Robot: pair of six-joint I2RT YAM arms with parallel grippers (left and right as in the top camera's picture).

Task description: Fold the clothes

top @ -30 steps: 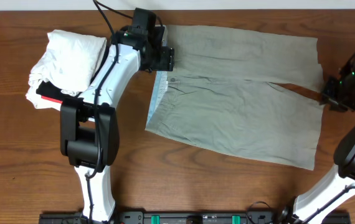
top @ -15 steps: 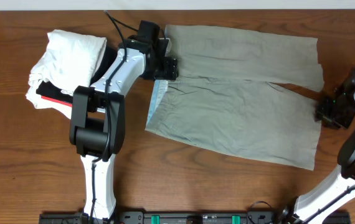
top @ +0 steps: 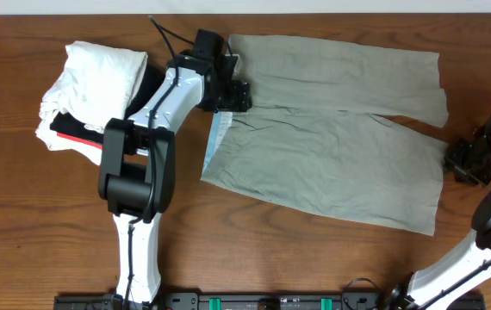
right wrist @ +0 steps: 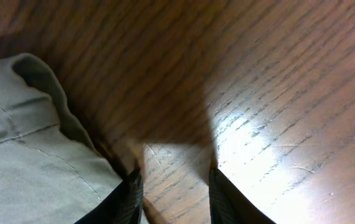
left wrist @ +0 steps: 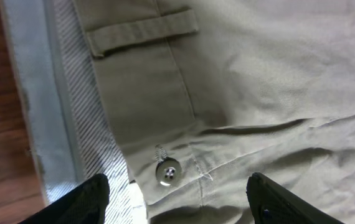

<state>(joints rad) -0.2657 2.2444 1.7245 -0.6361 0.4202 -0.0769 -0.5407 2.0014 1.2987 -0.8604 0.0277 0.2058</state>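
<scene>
Grey-green shorts (top: pixel 332 129) lie flat across the table, waistband to the left, legs to the right. My left gripper (top: pixel 233 96) is open over the waistband; the left wrist view shows its fingers (left wrist: pixel 177 202) spread either side of the button (left wrist: pixel 167 172) and the striped waistband lining (left wrist: pixel 84 112). My right gripper (top: pixel 463 164) is open just off the leg hem at the right. In the right wrist view its fingers (right wrist: pixel 174 196) are over bare wood, with the hem (right wrist: pixel 40 143) to the left.
A pile of white clothes (top: pixel 95 77) with a red and black item (top: pixel 73 133) under it lies at the far left. The wooden table's front strip (top: pixel 297 258) is bare.
My right gripper has moved down and toward the table's front, off the leg hem. My left gripper has shifted slightly right and down along the waistband.
</scene>
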